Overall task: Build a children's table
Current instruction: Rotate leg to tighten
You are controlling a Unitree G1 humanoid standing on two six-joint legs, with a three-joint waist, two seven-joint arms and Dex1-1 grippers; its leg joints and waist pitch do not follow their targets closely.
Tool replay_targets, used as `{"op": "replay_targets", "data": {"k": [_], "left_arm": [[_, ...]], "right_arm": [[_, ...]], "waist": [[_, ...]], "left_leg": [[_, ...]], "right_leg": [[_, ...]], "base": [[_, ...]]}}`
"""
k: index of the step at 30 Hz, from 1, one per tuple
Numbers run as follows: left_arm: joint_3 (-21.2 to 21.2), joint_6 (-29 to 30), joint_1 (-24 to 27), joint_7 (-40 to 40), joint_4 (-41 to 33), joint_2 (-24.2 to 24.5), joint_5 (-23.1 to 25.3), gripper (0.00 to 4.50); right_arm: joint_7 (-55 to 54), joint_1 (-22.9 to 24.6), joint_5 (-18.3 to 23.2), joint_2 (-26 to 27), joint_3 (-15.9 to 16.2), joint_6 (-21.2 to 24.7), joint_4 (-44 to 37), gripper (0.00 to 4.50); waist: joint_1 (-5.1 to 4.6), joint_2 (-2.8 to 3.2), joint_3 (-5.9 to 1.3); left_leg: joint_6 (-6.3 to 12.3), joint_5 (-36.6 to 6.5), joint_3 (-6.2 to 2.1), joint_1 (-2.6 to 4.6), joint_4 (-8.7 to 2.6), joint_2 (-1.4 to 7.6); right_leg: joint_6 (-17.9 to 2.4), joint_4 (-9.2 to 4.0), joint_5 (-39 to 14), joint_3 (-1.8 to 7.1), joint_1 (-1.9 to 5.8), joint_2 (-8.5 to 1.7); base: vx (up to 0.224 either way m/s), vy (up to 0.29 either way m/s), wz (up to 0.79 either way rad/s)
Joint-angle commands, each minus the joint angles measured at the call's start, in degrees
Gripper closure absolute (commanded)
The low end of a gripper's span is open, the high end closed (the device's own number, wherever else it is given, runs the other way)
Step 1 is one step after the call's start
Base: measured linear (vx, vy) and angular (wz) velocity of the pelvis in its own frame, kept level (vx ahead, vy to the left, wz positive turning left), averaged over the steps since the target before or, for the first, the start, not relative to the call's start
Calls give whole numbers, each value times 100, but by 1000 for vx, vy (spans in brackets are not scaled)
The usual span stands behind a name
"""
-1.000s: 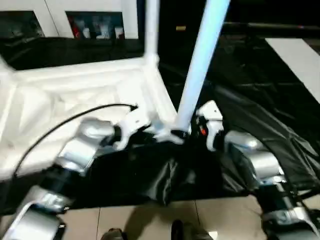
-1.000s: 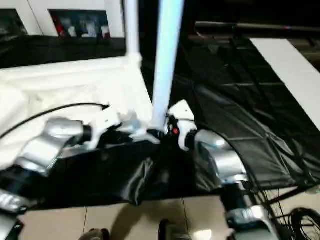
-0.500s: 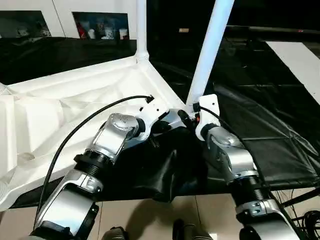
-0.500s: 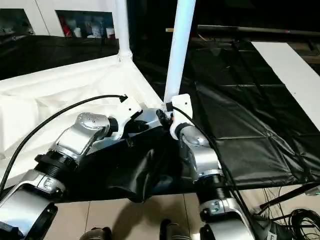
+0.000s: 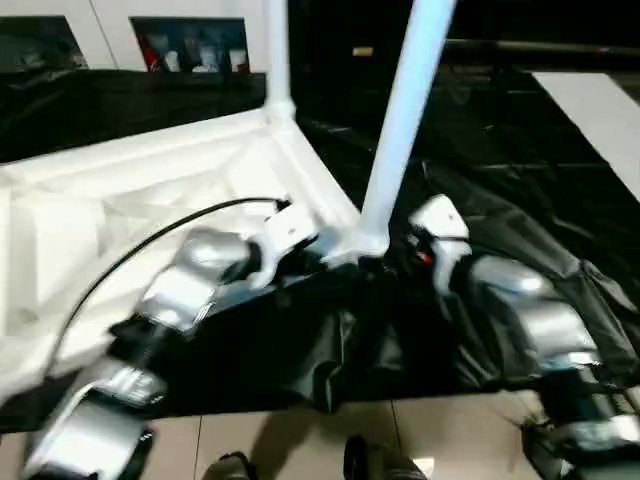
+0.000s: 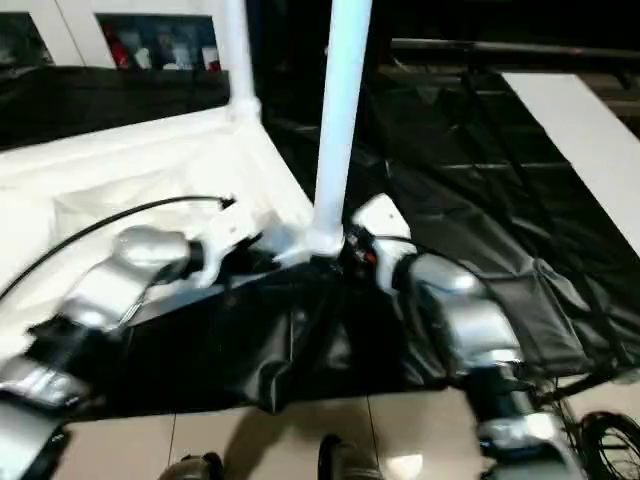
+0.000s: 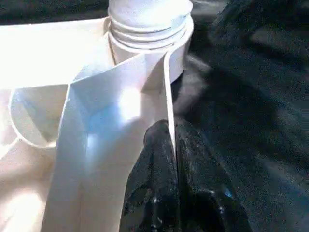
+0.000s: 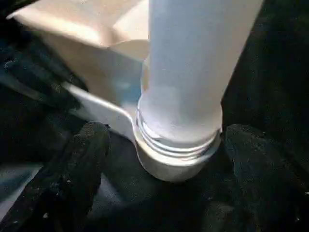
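Right wrist view: right end effector spread wide, black fingers either side of the near leg, clear of it at its threaded base in the corner socket. Left wrist view: left end effector pinched onto the thin rim of the tabletop, just beside that socket. Head views: tabletop upside down on black sheeting, ribbed underside up; near leg upright; second leg upright at the far corner.
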Motion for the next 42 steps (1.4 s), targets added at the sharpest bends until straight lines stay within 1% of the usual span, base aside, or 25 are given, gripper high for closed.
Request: {"op": "replay_targets", "data": {"k": [1,2,3,4,5,6,7,8,9,10,12,13,14,15,18,19,21,22,25,27,30,32,34,35,42], "left_arm": [[-442,-20,378,-823,-266,238,-156,450],[-462,11,435,-944,-379,316,-201,450],[-462,11,435,-944,-379,316,-201,450],[-472,42,477,-1027,-459,370,-230,450],[-498,-42,530,-1129,-541,458,-235,450],[-498,-42,530,-1129,-541,458,-235,450],[-503,-124,657,-1388,-766,608,-361,450],[-505,-139,676,-1432,-801,631,-382,450],[-510,-158,734,-1544,-916,699,-435,450],[-510,-133,768,-1575,-1023,755,-442,450],[-503,-106,771,-1581,-1060,775,-448,450],[-497,-89,770,-1594,-1087,801,-457,450],[-487,-78,769,-1610,-1105,818,-464,450],[-485,-75,769,-1613,-1108,821,-465,450],[-460,-80,755,-1606,-1097,820,-455,450],[-448,-95,746,-1591,-1078,813,-444,450],[-454,-91,754,-1583,-1099,825,-459,450],[-455,-86,756,-1580,-1107,827,-466,450],[-440,-63,767,-1583,-1125,815,-452,450],[-438,-68,765,-1585,-1115,815,-444,450],[-438,-70,758,-1581,-1103,818,-440,450],[-435,-72,759,-1573,-1099,823,-439,450],[-431,-72,762,-1566,-1098,826,-438,450],[-429,-71,764,-1563,-1098,827,-438,450],[-426,-17,794,-1528,-1141,819,-437,450]], "right_arm": [[621,122,207,-230,141,-117,-296,44],[731,138,231,-284,170,-129,-329,44],[731,138,231,-284,170,-129,-329,44],[823,148,253,-329,190,-131,-356,44],[937,155,278,-377,219,-139,-382,44],[937,155,278,-377,219,-139,-382,44],[1188,150,340,-459,296,-135,-416,44],[1233,149,350,-471,310,-134,-421,44],[1379,150,368,-513,354,-151,-433,44],[1645,139,343,-601,488,-192,-442,44],[1757,130,327,-640,544,-218,-446,44],[1893,122,335,-679,607,-210,-461,44],[1974,116,339,-705,647,-212,-465,44],[1986,114,340,-710,653,-213,-465,44],[1977,87,321,-700,665,-244,-429,44],[1941,54,320,-668,653,-252,-385,44],[1965,45,322,-660,644,-247,-371,44],[1976,45,322,-662,643,-246,-369,69],[2029,56,343,-667,639,-217,-358,81],[2051,60,348,-668,638,-210,-354,106],[2073,69,335,-674,647,-223,-334,124],[2069,66,336,-669,645,-223,-324,149],[2064,62,337,-661,641,-227,-308,154],[2062,58,338,-656,638,-230,-297,166],[1993,64,320,-580,594,-254,-237,178]], "waist": [[21,11,-351],[30,8,-349],[26,7,-367],[35,46,-406],[40,49,-417],[44,45,-437],[47,42,-436],[47,42,-436],[40,38,-455],[30,42,-427],[31,44,-409],[36,35,-377],[38,39,-375],[35,28,-363],[28,12,-347],[29,19,-349],[25,15,-358],[28,16,-362],[26,18,-382],[27,16,-386],[28,16,-385],[27,5,-393],[32,10,-398],[32,12,-398],[36,13,-424]], "left_leg": [[582,-978,29,-23,-310,127],[600,-935,42,-28,-293,134],[597,-807,40,-57,-282,128],[718,-373,78,-7,-238,129],[766,-205,83,-7,-222,124],[885,116,81,-21,-198,117],[987,265,72,-44,-188,118],[987,265,72,-44,-188,118],[1076,302,69,-49,-173,117],[1097,202,71,-50,-181,133],[1057,36,74,-35,-191,147],[927,-265,76,-30,-215,160],[877,-358,77,-24,-218,160],[771,-498,76,-23,-228,159],[587,-722,68,-29,-235,152],[513,-771,67,-22,-234,147],[489,-753,67,-32,-227,137],[490,-725,67,-32,-224,135],[547,-552,67,-40,-212,130],[573,-535,70,-45,-206,126],[596,-554,68,-47,-205,127],[586,-561,67,-47,-201,127],[580,-549,66,-44,-199,127],[580,-547,66,-43,-200,128],[607,-459,68,-46,-185,121]], "right_leg": [[-1040,-370,-1917,245,320,-353],[-1130,-337,-1735,261,324,-354],[-1201,-286,-1490,263,358,-352],[-1489,-186,-544,260,347,-307],[-1586,-135,-186,260,365,-297],[-1745,-57,459,255,399,-282],[-1843,-23,782,246,424,-293],[-1843,-23,782,246,424,-293],[-1891,2,922,242,447,-299],[-1894,-20,755,234,432,-306],[-1861,-52,449,233,425,-319],[-1776,-108,-117,238,415,-338],[-1740,-124,-295,240,411,-343],[-1658,-154,-592,246,407,-345],[-1488,-198,-1076,261,392,-351],[-1408,-208,-1206,269,378,-348],[-1374,-203,-1191,273,381,-338],[-1371,-197,-1155,273,383,-338],[-1443,-156,-820,268,391,-324],[-1467,-152,-748,268,397,-323],[-1480,-153,-771,266,398,-325],[-1467,-156,-831,266,401,-329],[-1457,-154,-850,265,400,-329],[-1460,-153,-849,265,398,-328],[-1509,-129,-682,263,410,-322]], "base": [[74,-22,8],[88,-20,5],[88,-20,5],[96,-15,4],[83,-8,5],[83,-8,5],[57,-1,1],[0,0,0],[0,0,0],[0,0,0],[0,0,0],[0,0,0],[0,0,0],[0,0,0],[0,0,0],[0,0,0],[0,0,0],[0,0,0],[0,0,0],[0,0,0],[0,0,0],[0,0,0],[0,0,0],[0,0,0],[0,0,0]]}}
